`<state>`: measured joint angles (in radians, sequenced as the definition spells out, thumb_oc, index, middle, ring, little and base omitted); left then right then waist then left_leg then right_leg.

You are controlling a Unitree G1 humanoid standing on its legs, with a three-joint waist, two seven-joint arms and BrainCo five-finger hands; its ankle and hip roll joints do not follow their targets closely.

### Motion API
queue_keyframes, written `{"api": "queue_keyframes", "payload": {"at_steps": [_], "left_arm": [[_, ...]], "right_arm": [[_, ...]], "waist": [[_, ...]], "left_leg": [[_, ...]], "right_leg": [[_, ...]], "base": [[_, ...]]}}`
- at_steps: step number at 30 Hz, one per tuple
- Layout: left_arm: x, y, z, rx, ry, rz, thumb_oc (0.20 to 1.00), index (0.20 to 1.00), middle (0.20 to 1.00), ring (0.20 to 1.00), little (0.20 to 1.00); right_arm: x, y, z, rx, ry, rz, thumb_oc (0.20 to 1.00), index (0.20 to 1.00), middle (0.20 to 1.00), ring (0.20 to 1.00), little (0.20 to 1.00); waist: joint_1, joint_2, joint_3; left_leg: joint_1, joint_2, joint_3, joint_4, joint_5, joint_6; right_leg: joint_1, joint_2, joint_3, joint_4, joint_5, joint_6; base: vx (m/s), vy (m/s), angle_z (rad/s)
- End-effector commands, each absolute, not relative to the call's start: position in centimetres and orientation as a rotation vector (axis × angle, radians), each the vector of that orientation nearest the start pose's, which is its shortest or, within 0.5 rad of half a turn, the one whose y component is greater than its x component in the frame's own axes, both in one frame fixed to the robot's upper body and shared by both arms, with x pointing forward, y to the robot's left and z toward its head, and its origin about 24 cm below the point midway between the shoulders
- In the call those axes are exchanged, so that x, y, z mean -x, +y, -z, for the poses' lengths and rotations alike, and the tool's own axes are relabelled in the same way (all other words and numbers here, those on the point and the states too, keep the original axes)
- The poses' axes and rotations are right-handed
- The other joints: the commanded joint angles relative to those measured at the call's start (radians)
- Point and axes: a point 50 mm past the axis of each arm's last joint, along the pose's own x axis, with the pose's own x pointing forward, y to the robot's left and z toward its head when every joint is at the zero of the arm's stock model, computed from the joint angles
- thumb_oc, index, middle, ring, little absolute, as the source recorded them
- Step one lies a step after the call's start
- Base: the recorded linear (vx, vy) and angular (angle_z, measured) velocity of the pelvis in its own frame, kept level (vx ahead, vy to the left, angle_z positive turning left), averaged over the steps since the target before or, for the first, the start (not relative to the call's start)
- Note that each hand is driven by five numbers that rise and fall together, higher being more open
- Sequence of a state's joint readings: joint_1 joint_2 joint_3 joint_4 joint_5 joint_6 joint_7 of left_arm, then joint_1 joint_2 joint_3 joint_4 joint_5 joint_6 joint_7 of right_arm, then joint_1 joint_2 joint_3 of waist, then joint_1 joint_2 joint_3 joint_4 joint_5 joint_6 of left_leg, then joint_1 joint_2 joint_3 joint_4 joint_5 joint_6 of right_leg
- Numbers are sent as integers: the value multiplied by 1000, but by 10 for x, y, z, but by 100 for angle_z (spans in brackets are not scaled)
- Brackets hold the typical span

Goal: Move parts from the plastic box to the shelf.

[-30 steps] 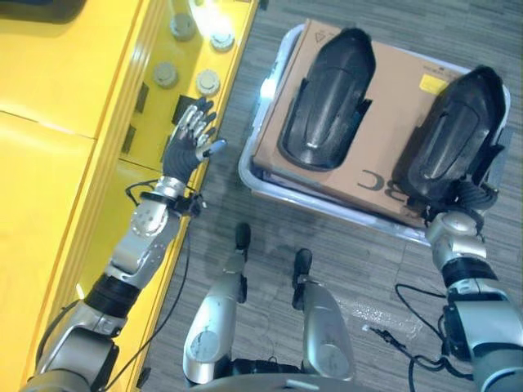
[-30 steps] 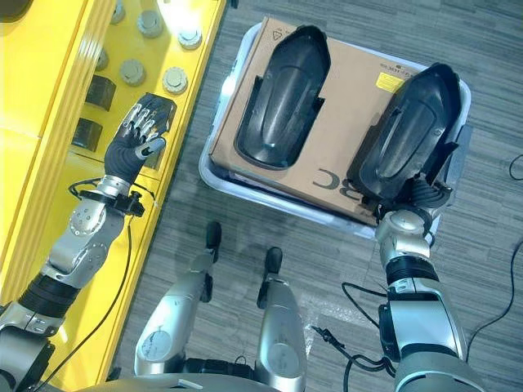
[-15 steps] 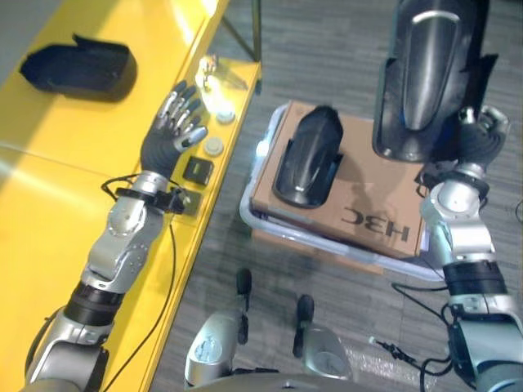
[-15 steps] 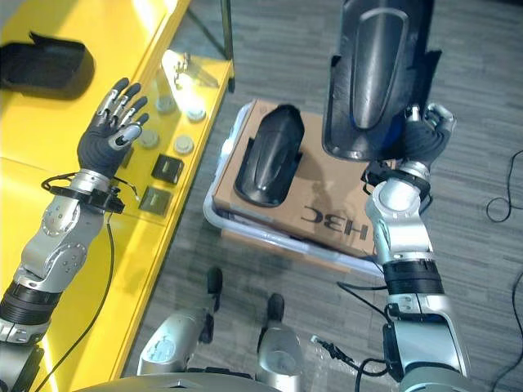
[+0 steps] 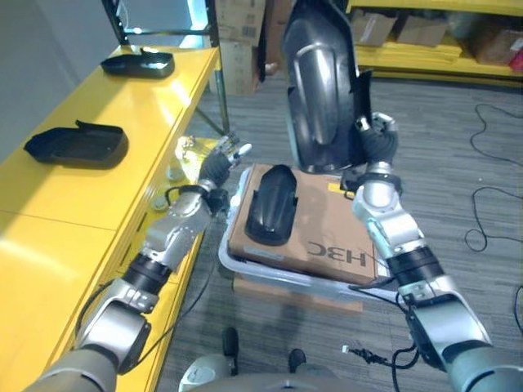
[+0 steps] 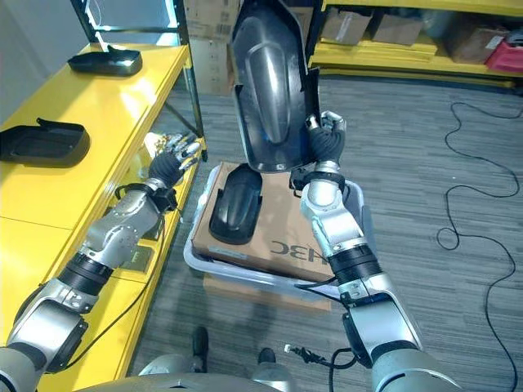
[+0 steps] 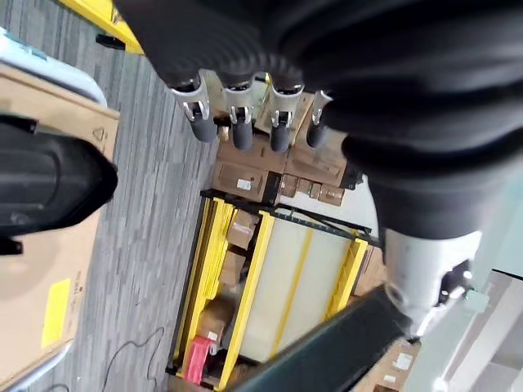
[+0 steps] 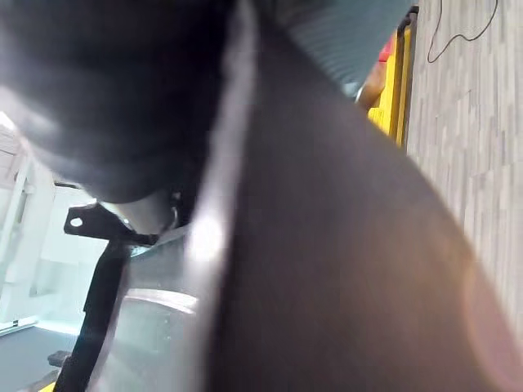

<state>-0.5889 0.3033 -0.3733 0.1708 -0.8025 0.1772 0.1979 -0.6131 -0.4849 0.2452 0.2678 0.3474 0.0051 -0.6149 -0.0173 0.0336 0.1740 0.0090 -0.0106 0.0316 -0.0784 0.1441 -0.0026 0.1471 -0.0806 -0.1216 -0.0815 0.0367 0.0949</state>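
Observation:
My right hand is shut on the lower edge of a large black moulded part and holds it upright, high above the plastic box. A second black part lies on the cardboard sheet inside the box. My left hand hovers open between the yellow shelf's edge and the box, and its straight fingers hold nothing. Two black parts lie on the shelf top.
A dark shelf post rises at the shelf's far corner, close to the held part. Yellow racks with cardboard boxes stand along the back. Open grey floor lies right of the box.
The camera has tilted up. My right hand has swung the held part left, over the box. My left hand has come up from beside the shelf's edge to the gap beside the box.

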Motion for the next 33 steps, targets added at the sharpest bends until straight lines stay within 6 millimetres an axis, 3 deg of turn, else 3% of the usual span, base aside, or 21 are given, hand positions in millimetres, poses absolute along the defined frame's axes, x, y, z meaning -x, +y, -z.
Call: {"api": "queue_keyframes", "payload": {"at_steps": [1,7,12,26,33], "left_arm": [[-345,62,-145,332,4,368,1000,1000,1000,1000,1000],[-344,47,-155,381,-64,390,1000,1000,1000,1000,1000],[-340,44,-175,262,-170,395,1000,1000,1000,1000,1000],[-338,29,-157,105,-86,398,1000,1000,1000,1000,1000],[-340,29,-144,129,-22,395,1000,1000,1000,1000,1000]], "right_arm": [[-354,-184,-195,110,-440,358,200,200,200,200,200],[-355,-170,-183,104,-401,308,200,200,200,200,200],[-354,-170,-176,90,-378,303,200,200,200,200,200],[-357,-144,-176,56,-366,220,200,200,200,200,200],[-357,-133,-179,6,-354,215,200,200,200,200,200]], "waist": [[27,-11,-92],[17,-21,-114],[19,-25,-129],[27,-27,-145],[34,-27,-152]], "left_leg": [[64,1,42,20,-110,0],[81,2,53,18,-119,2],[88,0,51,12,-121,4],[100,-4,45,7,-125,9],[105,-6,39,3,-126,12]], "right_leg": [[-85,3,-33,-6,65,6],[-74,7,-20,-6,61,5],[-71,10,-18,-6,58,6],[-65,11,-15,-6,56,8],[-63,10,-16,-6,54,10]], "base": [[50,-6,-2],[40,-6,-5],[24,3,-7],[0,0,0],[0,0,0]]}}
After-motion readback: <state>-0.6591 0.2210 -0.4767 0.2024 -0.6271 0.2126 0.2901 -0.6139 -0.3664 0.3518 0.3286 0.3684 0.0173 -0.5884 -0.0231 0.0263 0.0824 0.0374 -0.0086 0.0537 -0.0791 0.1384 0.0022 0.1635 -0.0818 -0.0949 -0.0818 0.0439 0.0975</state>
